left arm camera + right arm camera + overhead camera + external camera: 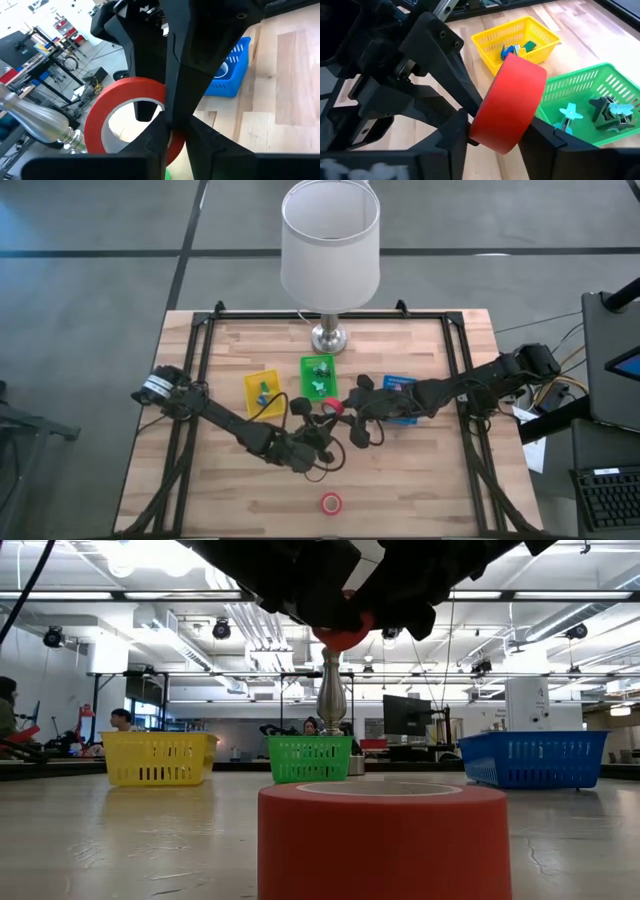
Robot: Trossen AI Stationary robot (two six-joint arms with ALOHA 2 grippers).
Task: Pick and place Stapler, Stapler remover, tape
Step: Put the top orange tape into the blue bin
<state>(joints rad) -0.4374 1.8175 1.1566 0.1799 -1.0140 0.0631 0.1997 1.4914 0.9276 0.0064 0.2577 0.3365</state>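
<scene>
tape roll [512, 102] was up in the air between both claws | left gripper [167, 132] pinched its rim | right gripper [495, 132] sat around it, grip unclear | we judged it light, stiff, smooth: hold the rim

red tape roll [510, 107], yellow basket [520, 35], green basket [585, 95], blue basket [533, 758]

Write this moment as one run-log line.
left gripper: shut on red tape, aloft | right gripper: around same tape | second tape: on table
</scene>
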